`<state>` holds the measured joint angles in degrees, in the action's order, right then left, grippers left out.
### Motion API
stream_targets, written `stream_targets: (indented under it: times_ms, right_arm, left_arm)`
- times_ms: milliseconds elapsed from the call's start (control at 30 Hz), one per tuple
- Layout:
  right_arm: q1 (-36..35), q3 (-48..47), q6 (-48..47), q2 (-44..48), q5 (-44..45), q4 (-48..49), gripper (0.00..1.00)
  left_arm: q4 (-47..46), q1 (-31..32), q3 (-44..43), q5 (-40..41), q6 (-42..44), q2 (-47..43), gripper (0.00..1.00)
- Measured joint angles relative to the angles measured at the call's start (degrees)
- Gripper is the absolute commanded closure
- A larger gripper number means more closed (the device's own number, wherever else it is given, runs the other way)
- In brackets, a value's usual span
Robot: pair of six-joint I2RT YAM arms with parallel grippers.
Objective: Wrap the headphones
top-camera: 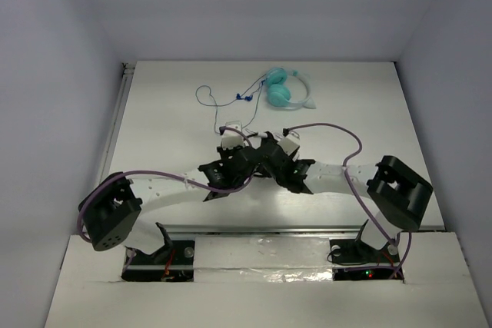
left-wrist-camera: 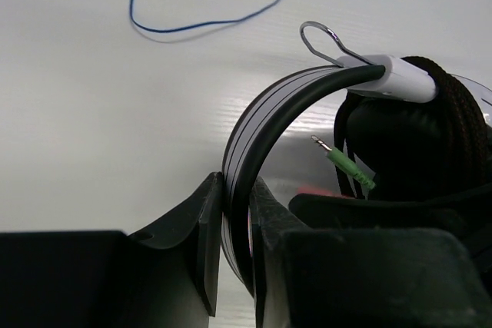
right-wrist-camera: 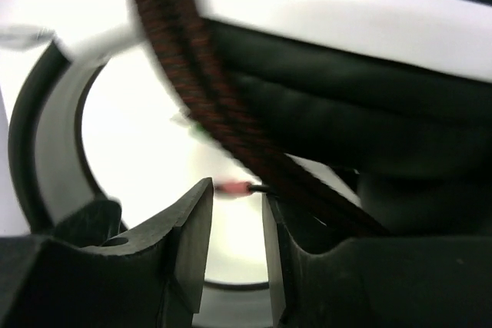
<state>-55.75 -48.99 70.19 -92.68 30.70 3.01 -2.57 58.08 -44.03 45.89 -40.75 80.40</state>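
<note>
Nearest the left wrist lens: left gripper (left-wrist-camera: 237,259), closed down to a narrow slot and clamped on the curved black-and-white plastic headband (left-wrist-camera: 257,132) of the white over-ear headphones (left-wrist-camera: 400,82). Seated square on the band, with no sign of slip.

Found at mid-table between both arms, well apart from the small teal headphones (top-camera: 286,90) and their thin blue cable (left-wrist-camera: 192,24) towards the far side of the white table (top-camera: 169,113).

Wound in several turns over the black earcup: dark braided cable (left-wrist-camera: 460,136), with light-green jack plug (left-wrist-camera: 347,165) loose beside it.

Right gripper (right-wrist-camera: 237,220) just beside the braid, nearly closed. Not pinching the strand, merely next to it.

Judged as mid-wrap, with a further turn to lay.

Recommended:
- Hold the left clamp fixed as anchor.
- Make the right-hand pinch before pulling.
- Carry light, even tension.
- Lay each turn beside the last.
- Steer clear of the bare metal wire hoop (left-wrist-camera: 319,40).
- Tuck the plug under a turn to finish
</note>
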Motion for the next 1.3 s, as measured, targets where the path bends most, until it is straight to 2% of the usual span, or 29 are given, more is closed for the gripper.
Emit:
stream_targets:
  times_ms: [200,233,300,433,567,667,1300]
  right_arm:
    - [-1.8,2.1,-3.5,2.5,-4.7,-1.3,0.61]
    - [-2.2,2.6,-3.8,3.2,-5.3,-1.6,0.57]
    - [-3.1,3.1,-4.5,5.0,-6.2,-2.7,0.56]
    - [-3.5,3.2,-6.8,8.5,-5.5,-8.4,0.57]
    - [-5.1,3.0,-9.3,14.6,-5.3,-11.0,0.56]
    - [-4.9,2.2,-11.2,17.3,-4.3,-13.1,0.52]
    - [7.4,-4.7,-22.9,21.3,-2.0,-11.5,0.47]
  left_arm:
    - [-0.2,-0.1,0.0,-5.1,1.1,0.1,1.00]
    - [-0.2,-0.3,0.0,-6.1,1.2,0.2,1.00]
    - [-0.6,-0.5,0.0,-8.4,1.3,0.6,1.00]
    - [-2.3,-0.8,0.0,-13.1,1.0,1.1,1.00]
    - [-2.4,-3.0,0.0,-14.6,1.3,4.1,1.00]
    - [-2.4,-4.8,0.0,-16.3,1.3,6.1,1.00]
    - [-5.7,-11.0,-2.3,-28.3,2.1,13.1,1.00]
